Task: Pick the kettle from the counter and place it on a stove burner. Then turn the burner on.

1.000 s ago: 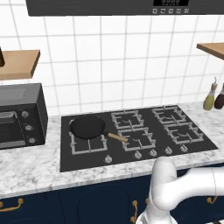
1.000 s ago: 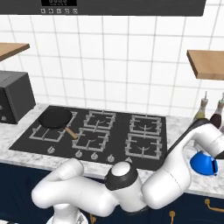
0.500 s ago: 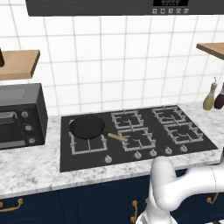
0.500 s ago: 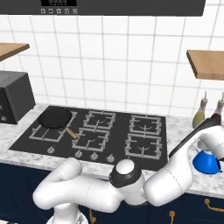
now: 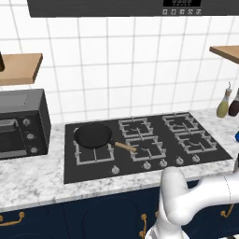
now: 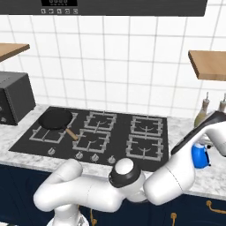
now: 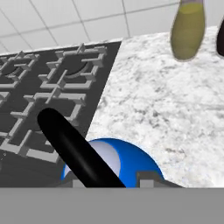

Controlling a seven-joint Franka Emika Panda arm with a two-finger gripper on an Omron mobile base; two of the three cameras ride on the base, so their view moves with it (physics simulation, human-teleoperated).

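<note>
Your blue kettle is held above the marble bench just right of the cooktop, already lifted. Your jaws grip its black handle. Placing it and lighting the burner remain.

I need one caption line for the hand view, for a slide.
The blue kettle with its black handle is held above the marble counter beside the cooktop, olive bottle behind.

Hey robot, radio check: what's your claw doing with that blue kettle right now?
Claw down over kettle, around its black handle; grip confirmed. Kettle held above counter, right of cooktop. Frying pan occupies far-left burner.
</note>
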